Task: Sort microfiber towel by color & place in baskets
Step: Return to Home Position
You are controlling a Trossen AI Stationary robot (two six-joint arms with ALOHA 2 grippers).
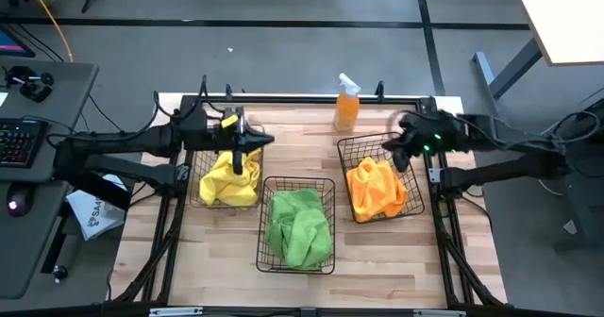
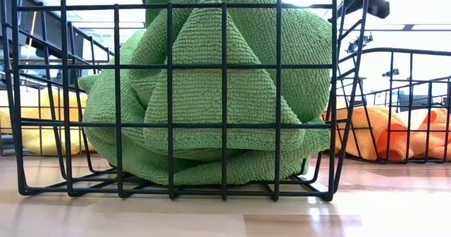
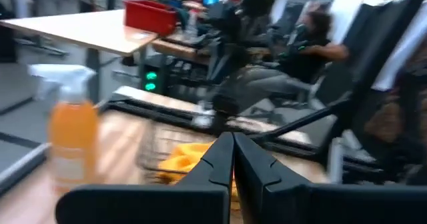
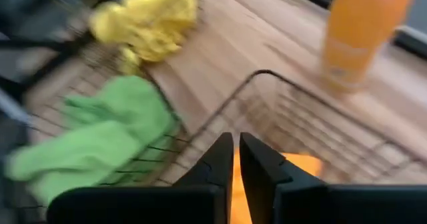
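Towels looked sorted, one colour per basket on the counter (image 1: 387, 260).
Nearest, the green towel (image 1: 300, 225) filled the middle basket (image 1: 263, 251); beyond, the yellow towel (image 1: 226, 180) lay in the left basket (image 1: 195, 190), the orange towel (image 1: 375, 190) in the right basket (image 1: 354, 145). Both closed and empty, the left end effector (image 1: 239, 155) hovered over the yellow towel and the right end effector (image 1: 404, 155) over the right basket's far corner. Only parking the arms seemed left.

On the counter (image 1: 217, 260), a towel (image 1: 300, 225) lies in each: left basket (image 1: 196, 180), right basket (image 1: 354, 145), and middle basket (image 1: 297, 181), set nearer. The spray bottle (image 1: 347, 105) stands far behind, between the outer two.
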